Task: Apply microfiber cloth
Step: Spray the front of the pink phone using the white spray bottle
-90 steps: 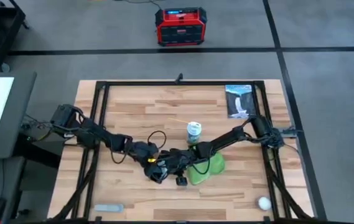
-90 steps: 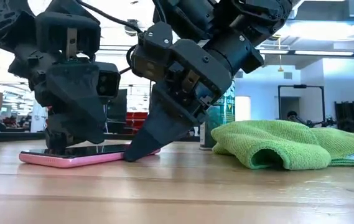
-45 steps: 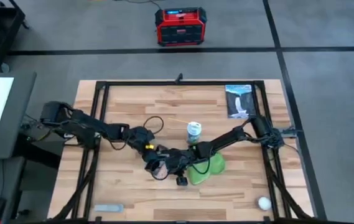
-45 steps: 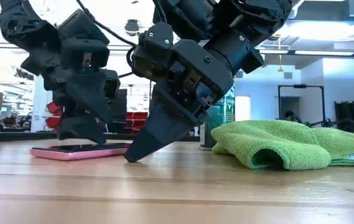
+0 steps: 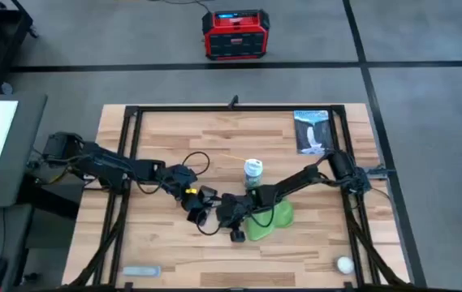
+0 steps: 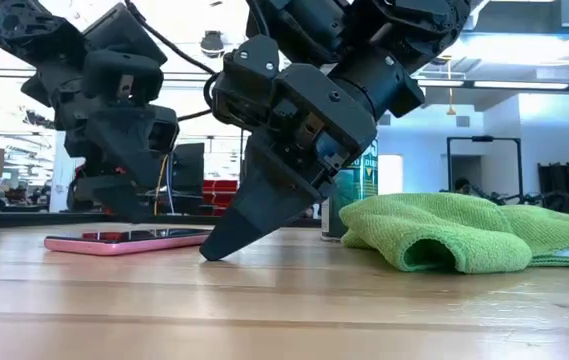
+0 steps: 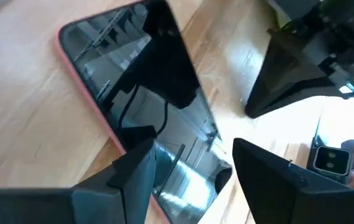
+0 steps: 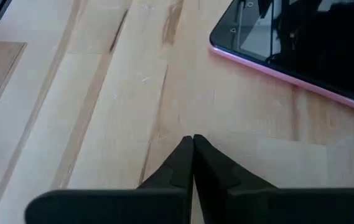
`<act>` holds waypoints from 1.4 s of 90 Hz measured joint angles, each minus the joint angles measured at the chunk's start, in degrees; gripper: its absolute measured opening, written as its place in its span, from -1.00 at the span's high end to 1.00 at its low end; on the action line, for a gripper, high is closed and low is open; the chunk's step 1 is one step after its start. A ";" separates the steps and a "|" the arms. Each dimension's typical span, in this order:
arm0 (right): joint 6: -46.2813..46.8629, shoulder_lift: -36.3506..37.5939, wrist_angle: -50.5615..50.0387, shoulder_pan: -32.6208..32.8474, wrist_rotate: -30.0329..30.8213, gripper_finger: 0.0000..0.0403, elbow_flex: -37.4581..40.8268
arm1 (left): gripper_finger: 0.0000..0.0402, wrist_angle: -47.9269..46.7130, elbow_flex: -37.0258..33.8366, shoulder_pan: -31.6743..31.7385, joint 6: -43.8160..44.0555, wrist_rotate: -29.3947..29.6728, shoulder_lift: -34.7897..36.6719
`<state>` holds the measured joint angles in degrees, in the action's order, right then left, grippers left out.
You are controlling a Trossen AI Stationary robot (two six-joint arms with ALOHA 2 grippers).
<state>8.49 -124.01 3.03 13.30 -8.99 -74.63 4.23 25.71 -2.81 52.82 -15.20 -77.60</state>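
Low view: microfiber cloth (image 6: 464, 232) just beside right end effector (image 6: 212, 254), fingers pressed together.

Looks like a robotics lab or workshop: wooden bench (image 5: 174, 138) in a black frame mid-frame, grey concrete floor with taped lines, red power unit (image 5: 232, 34) top centre, bright open room behind.

Left hand (image 7: 189, 168) hovers, fingers apart; right hand (image 8: 193, 146) pinched closed, tips down.
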 joint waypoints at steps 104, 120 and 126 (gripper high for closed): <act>-1.44 -0.02 0.63 -0.89 -0.20 1.00 0.11 | 0.05 5.75 6.58 -2.60 -0.94 -4.09 -15.34; -1.52 -0.02 0.80 -1.01 -0.20 1.00 0.11 | 0.05 6.48 6.56 -3.12 -1.02 -3.80 -15.37; -1.68 -0.02 1.13 -1.03 -0.17 1.00 0.11 | 0.05 6.62 6.56 -3.41 -1.07 -3.39 -15.39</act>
<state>6.81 -124.03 4.15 12.27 -9.17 -74.52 10.85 32.27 -6.22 51.75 -18.59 -92.99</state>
